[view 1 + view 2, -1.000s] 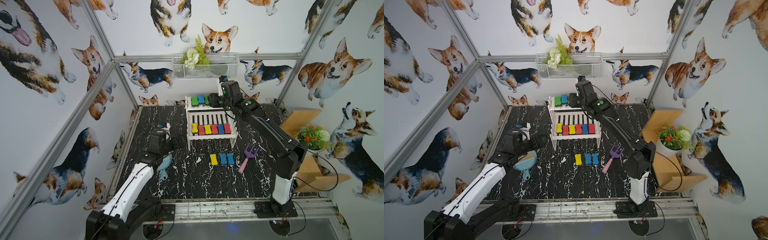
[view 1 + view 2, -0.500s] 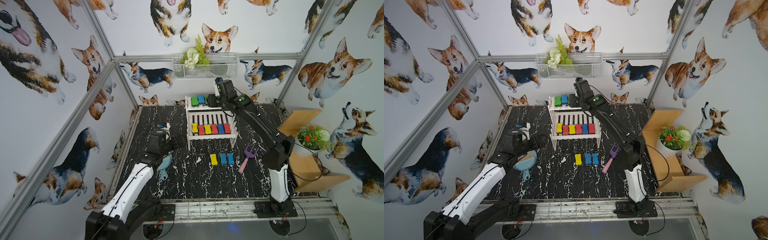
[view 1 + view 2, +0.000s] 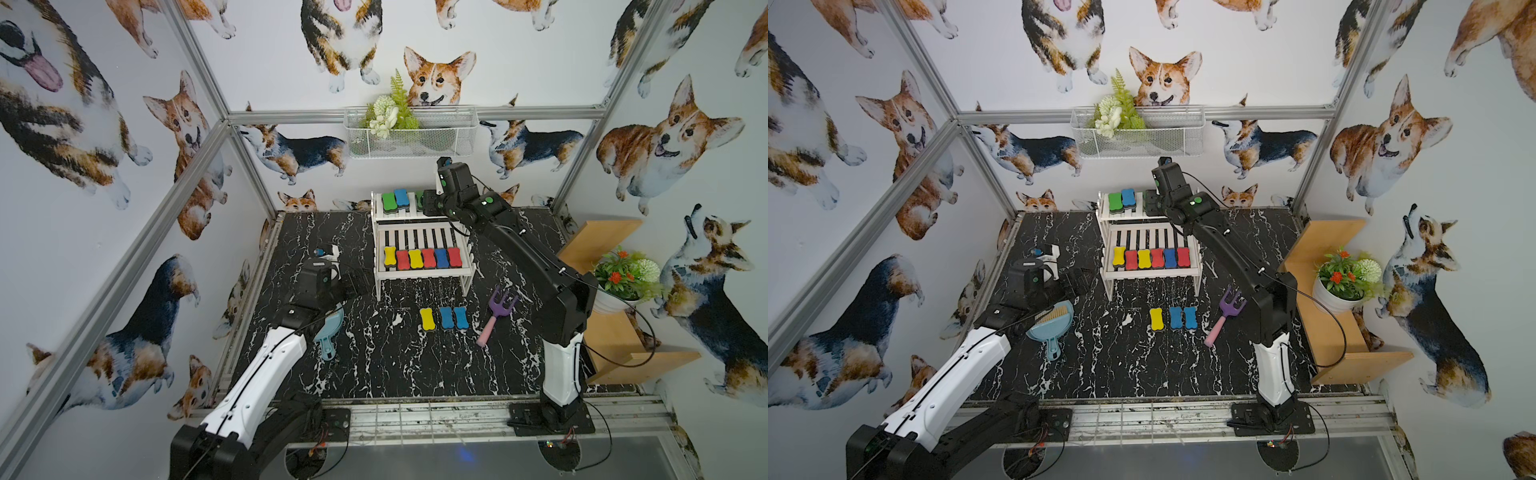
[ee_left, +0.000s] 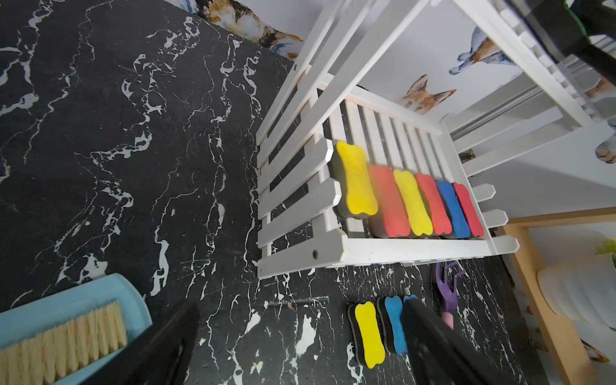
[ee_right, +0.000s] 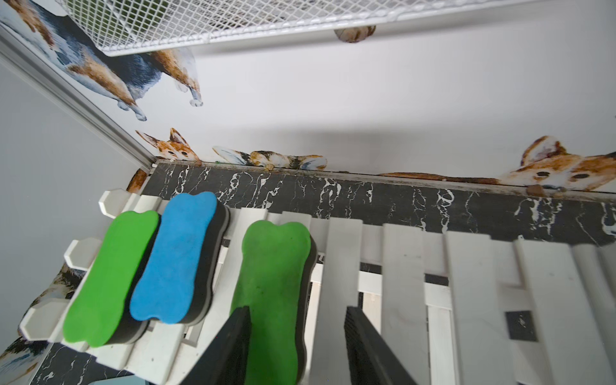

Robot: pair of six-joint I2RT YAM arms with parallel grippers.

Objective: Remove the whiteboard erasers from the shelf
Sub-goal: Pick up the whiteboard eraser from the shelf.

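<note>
My right pincer has slid in over the top tier and now straddles the lone green eraser. The jaws are narrowed with a sliver of daylight on one side, so it's not clamped yet (close though). That one sits on the shelf near a green-and-blue pair, six more line the lower tier, and three already lie on the table. So I'd say we're a quarter done, with my left pincer hanging wide open and empty.
</note>
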